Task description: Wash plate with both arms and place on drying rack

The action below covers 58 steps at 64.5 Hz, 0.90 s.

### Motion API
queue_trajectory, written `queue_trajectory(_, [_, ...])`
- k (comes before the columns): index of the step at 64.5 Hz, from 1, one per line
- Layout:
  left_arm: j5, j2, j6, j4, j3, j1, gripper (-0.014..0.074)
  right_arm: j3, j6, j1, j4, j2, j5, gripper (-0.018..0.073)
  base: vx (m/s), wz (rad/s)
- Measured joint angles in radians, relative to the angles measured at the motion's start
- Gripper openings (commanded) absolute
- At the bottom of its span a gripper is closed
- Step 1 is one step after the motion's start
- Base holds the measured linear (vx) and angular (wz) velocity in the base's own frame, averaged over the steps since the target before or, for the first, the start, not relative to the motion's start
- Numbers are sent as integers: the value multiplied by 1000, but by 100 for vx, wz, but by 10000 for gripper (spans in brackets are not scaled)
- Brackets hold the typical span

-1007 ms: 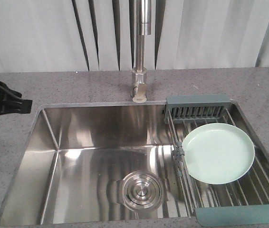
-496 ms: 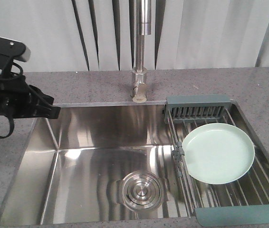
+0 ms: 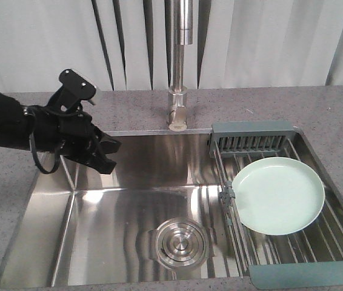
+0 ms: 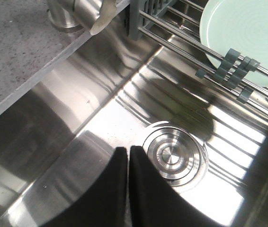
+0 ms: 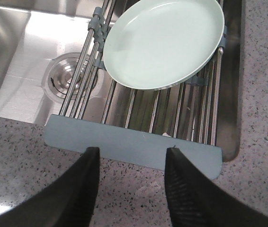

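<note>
A speckled grey stone tabletop (image 3: 317,112) runs around a steel sink (image 3: 99,218), with pale vertical blinds (image 3: 44,42) hanging behind it. At the left of the front view the left arm (image 3: 14,124) reaches over the sink's rear left corner, its claw (image 3: 102,156) tilted down toward the basin; the left wrist view shows the two dark fingers (image 4: 141,189) pressed together with only a hairline seam between them, gripping nothing. Below them lies the round drain strainer (image 3: 180,242) in the basin floor. Behind the sink, at the middle, stands the tall steel faucet (image 3: 179,66), its base on the tabletop. To the right, the drying rack (image 3: 280,248) of thin wire bars spans the right end of the sink, a slotted grey-blue caddy (image 3: 253,136) at its far end and a flat grey-blue end piece (image 5: 134,144) at its near end. The pale mint-green plate (image 3: 279,195) lies on the rack bars, rim up, touching nothing else. In the front view the right arm appears only as a dark sliver at the lower right corner; the right wrist view shows the right claw (image 5: 130,182) spread wide and empty, over the tabletop just short of the rack's near end piece, with the plate beyond it.
</note>
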State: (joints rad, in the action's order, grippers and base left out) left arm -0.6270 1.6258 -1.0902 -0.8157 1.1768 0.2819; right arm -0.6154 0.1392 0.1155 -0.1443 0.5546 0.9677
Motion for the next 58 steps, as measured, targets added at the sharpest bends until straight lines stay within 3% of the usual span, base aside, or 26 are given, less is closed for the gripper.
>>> queue_trajectory(37, [-46,333,-77,-5,414,120,-8,0,0,0,0,0,0,316,0,0])
queue_trajectory(58, [-47,478,-86,-5,599,138,-8,0,0,0,0,0,0,316,0,0])
